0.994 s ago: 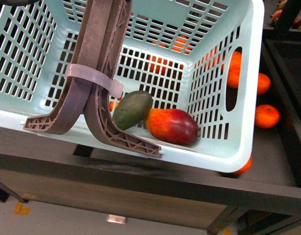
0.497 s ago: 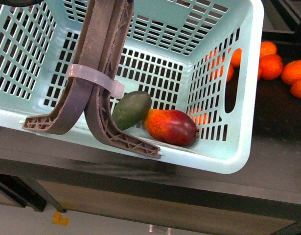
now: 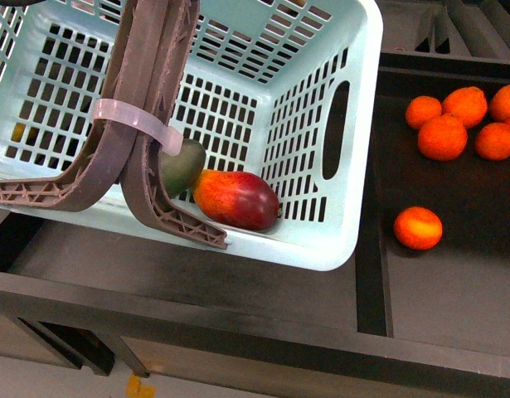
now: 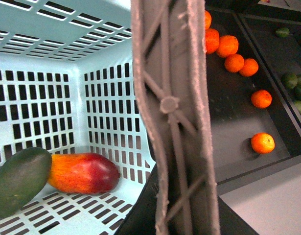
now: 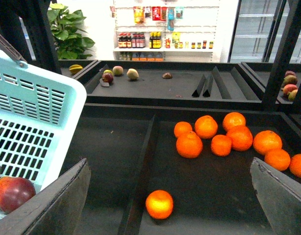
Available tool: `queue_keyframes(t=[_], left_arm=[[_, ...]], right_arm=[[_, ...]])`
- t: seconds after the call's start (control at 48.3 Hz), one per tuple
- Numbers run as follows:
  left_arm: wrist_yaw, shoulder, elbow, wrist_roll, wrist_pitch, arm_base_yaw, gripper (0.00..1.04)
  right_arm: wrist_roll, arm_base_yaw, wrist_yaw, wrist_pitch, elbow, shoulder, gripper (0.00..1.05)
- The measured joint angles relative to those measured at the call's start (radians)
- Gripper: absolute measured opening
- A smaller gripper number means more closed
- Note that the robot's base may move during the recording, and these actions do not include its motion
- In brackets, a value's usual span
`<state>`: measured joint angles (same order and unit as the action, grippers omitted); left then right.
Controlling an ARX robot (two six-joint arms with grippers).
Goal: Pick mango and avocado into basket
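The basket (image 3: 354,149), light aqua with slotted walls and floor, hangs by its handles above a dark shelf surface (image 3: 238,286) and fills most of the front view; its two brown-grey handles (image 3: 134,108) stand together over the near rim, bound by a white zip tie (image 3: 130,120). On the basket floor, near the front right corner, the mango (image 3: 236,199) lies on its side, dark red at one end and orange-yellow at the other, touching the avocado (image 3: 182,164) just beside it; part of the avocado is hidden behind a handle in the front view. Beside the basket, in a dark tray (image 5: 155,142), a cluster of oranges (image 5: 221,134) lies with one orange (image 5: 159,204) well apart from the rest. The right pincer (image 5: 170,205) has its two dark fingers (image 5: 57,200) spread wide with nothing between them. The left pincer's dark fingers show at the bottom of its wrist view, on either side of a handle.
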<state>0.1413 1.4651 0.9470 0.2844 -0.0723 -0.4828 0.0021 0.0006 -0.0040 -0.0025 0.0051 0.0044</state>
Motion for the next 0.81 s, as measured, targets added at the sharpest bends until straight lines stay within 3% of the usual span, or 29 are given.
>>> queue_keyframes(t=[0.414, 0.559, 0.642, 0.807], left_arm=[[0.047, 0.000, 0.000, 0.015, 0.000, -0.018, 0.06], [0.272, 0.081, 0.031, -0.130, -0.089, 0.022, 0.06], [0.206, 0.240, 0.161, -0.122, -0.174, 0.053, 0.06], [0.021, 0.482, 0.446, 0.209, -0.147, 0.102, 0.06]], right_arm=[[0.000, 0.000, 0.003, 0.000, 0.000, 0.000, 0.97], [0.000, 0.000, 0.003, 0.000, 0.000, 0.000, 0.97], [0.000, 0.000, 0.001, 0.000, 0.000, 0.000, 0.97], [0.000, 0.000, 0.003, 0.000, 0.000, 0.000, 0.97]])
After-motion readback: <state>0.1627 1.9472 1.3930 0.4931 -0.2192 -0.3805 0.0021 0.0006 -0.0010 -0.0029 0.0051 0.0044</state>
